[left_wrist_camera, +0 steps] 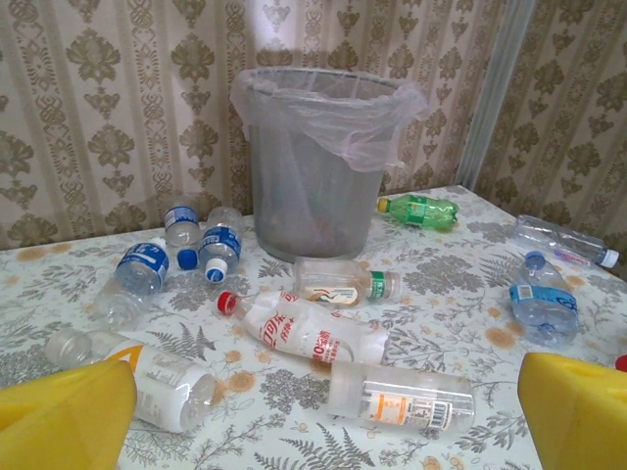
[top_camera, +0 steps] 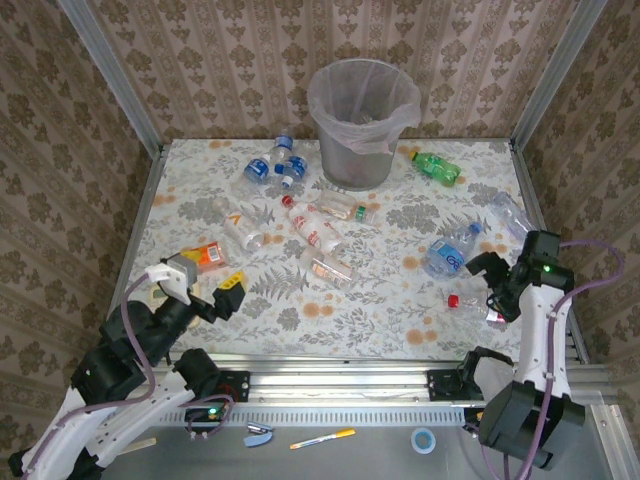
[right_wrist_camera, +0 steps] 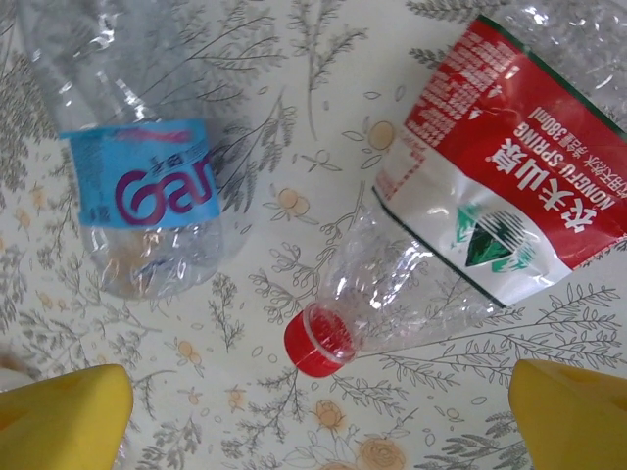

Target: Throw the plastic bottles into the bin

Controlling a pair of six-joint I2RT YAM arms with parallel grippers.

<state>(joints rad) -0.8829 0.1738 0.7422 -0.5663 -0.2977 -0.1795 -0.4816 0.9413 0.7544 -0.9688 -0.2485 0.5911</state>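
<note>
Some dozen plastic bottles (top_camera: 318,232), likely light, slick and crushable, lie strewn on the table (top_camera: 380,295) before the bin (top_camera: 360,125); the red-capped bottle (right_wrist_camera: 509,196) beneath the wide-spread right gripper (right_wrist_camera: 318,416) probably wants a mid-body pinch, the left gripper (left_wrist_camera: 323,409) likewise spread.

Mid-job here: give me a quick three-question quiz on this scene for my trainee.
1. True or false: the green bottle lies outside the bin.
2. Below the right gripper lies a red-labelled bottle. Its cap is: A red, B blue, C green.
3. Fill in: the left gripper has its jaws ___.
Key: 1 true; 2 A; 3 open.
</note>
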